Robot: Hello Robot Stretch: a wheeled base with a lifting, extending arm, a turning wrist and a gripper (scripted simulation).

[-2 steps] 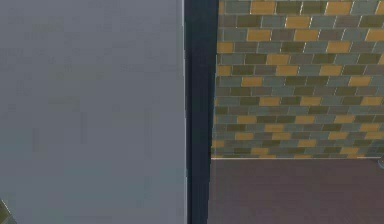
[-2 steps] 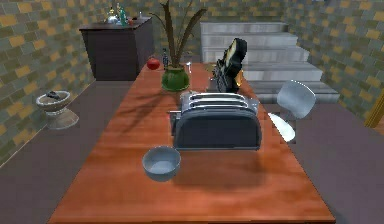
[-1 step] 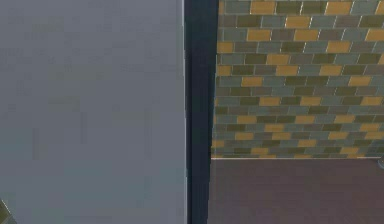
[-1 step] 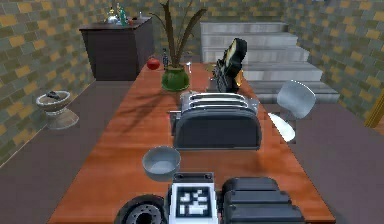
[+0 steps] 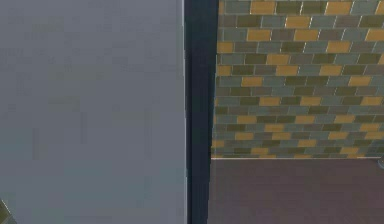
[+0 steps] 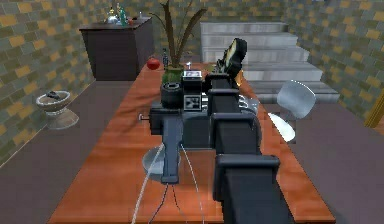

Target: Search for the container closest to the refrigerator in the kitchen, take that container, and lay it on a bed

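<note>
Hand (image 6: 168, 140) reaches across the desk (image 6: 110, 170); I cannot tell whether it grasps anything. Turning could knock the plant (image 6: 177, 45) over.

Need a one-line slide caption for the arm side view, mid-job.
Stretch's arm extends over a long wooden table, with a potted plant and staircase beyond.

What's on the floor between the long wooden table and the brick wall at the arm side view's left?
In the arm side view, a grey bowl-shaped thing stands there.
</note>
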